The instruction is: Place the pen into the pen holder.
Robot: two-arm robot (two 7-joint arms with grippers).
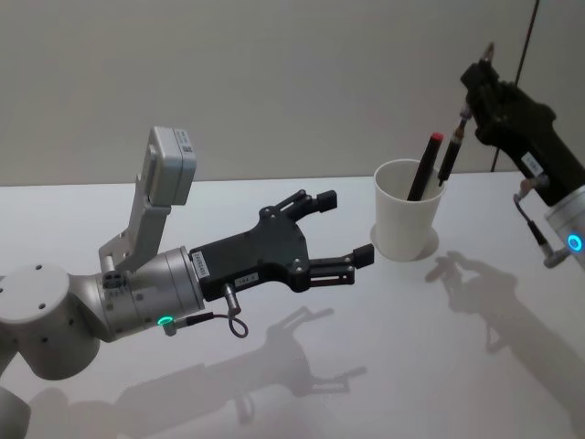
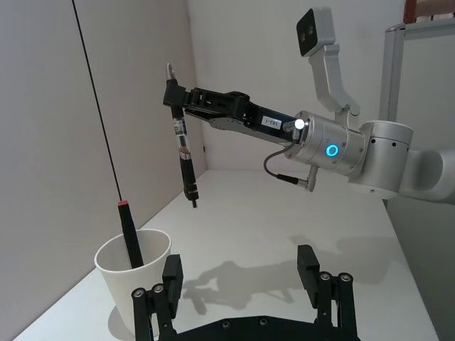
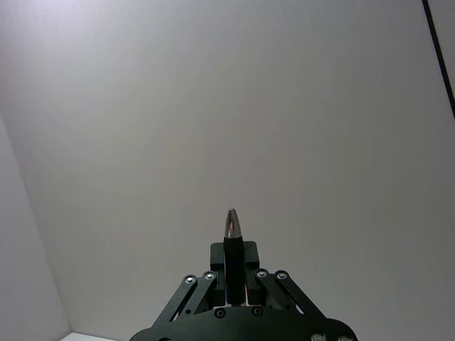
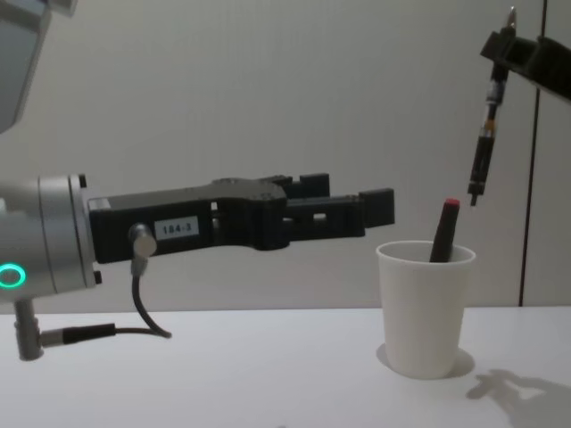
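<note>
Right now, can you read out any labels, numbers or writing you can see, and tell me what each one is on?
"184-3": white sticker on the left gripper body, read in the chest view; the digits are slightly soft.
Sticker on the right gripper body, left wrist view: too blurred to read.
Stickers on the left gripper, head view: too small to read.
No writing on the pen holder or either pen.

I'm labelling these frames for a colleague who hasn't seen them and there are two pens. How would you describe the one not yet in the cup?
Find the white paper cup on the white table. Above it, toward the robot's right, the right gripper is shut on a black pen hanging nearly upright in the air. Unlike the red-capped pen leaning inside the cup, it touches nothing but the gripper and has a clear midsection.
</note>
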